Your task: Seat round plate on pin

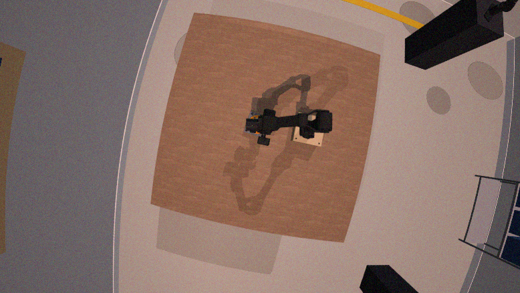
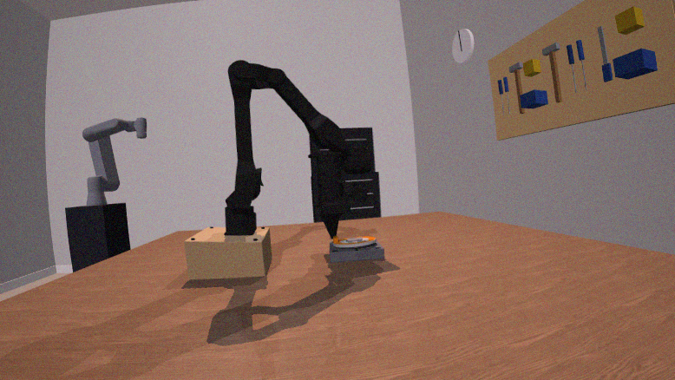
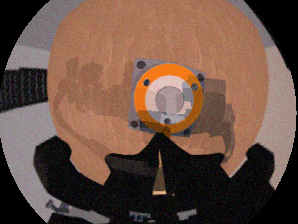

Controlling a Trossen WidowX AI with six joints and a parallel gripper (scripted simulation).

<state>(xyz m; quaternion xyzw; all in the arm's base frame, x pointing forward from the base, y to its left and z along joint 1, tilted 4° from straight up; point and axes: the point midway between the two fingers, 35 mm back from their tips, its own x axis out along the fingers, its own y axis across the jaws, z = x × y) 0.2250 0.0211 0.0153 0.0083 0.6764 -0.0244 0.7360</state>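
Pointing down, closed fingers (image 2: 334, 236) at tilted orange-ringed plate's (image 2: 355, 242) (image 3: 140, 100) edge, above gray base (image 2: 357, 254) (image 3: 135, 117).

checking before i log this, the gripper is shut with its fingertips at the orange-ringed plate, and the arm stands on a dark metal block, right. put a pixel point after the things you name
The block (image 1: 313, 141) (image 2: 226, 259) is pale and tan, as the exterior view shows; the rest stands.
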